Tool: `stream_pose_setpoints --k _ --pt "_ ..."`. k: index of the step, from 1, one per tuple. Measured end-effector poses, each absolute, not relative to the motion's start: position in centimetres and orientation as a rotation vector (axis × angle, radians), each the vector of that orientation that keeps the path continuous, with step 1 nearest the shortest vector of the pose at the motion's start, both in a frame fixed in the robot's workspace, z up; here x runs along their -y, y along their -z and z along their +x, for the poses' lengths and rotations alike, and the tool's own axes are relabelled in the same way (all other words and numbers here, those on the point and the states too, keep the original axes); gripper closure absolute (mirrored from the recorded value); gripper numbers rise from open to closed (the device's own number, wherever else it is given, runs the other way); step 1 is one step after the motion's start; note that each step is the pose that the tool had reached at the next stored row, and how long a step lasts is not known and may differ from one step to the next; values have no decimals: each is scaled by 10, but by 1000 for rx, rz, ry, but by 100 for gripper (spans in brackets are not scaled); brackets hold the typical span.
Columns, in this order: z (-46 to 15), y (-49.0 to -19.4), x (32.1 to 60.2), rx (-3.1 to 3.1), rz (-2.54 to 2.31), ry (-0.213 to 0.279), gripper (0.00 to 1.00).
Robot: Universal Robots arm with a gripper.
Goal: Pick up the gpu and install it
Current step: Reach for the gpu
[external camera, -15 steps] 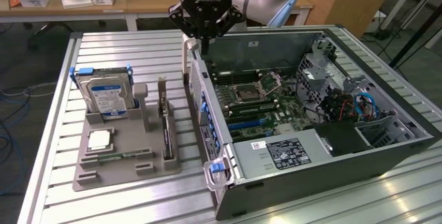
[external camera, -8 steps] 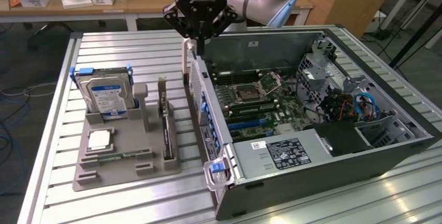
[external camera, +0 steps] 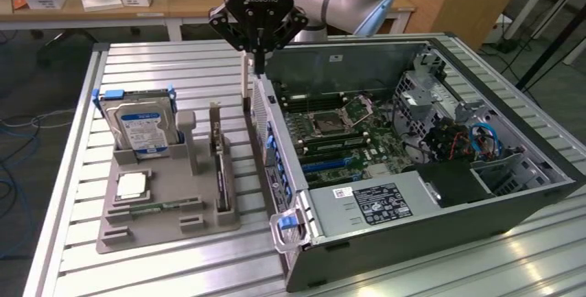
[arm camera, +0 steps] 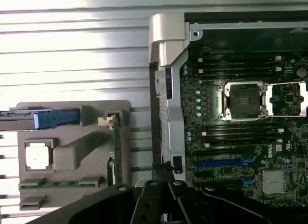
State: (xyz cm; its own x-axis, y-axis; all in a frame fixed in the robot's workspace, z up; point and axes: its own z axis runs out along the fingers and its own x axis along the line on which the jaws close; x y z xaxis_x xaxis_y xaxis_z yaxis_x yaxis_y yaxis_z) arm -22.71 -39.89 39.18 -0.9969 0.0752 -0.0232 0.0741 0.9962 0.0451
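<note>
The gpu (external camera: 219, 163) is a thin dark card standing on its edge in a slot of the grey holder tray (external camera: 156, 232), its metal bracket at the far end. From above, the gpu (arm camera: 117, 149) appears as a narrow edge in the tray (arm camera: 72, 151). My gripper (external camera: 259, 65) hangs shut and empty above the left wall of the open computer case (external camera: 366, 235), up and to the exterior view's right of the card. Its closed gripper (arm camera: 162, 178) sits over the case edge, apart from the card.
A hard drive (external camera: 137, 129) with a blue-white label stands upright in the tray, with a chip (external camera: 133, 186) and a green memory stick (external camera: 151, 208) lying in front of it. The motherboard (arm camera: 245, 101) lies exposed, with a blue slot (arm camera: 224, 162). The slatted metal table (external camera: 128, 64) surrounds everything.
</note>
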Motion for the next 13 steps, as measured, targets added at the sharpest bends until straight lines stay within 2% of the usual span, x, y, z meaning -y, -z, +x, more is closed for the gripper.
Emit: stream_pose_setpoints --k 13 --pt "-242 -392 399 -3114 117 -69 89"
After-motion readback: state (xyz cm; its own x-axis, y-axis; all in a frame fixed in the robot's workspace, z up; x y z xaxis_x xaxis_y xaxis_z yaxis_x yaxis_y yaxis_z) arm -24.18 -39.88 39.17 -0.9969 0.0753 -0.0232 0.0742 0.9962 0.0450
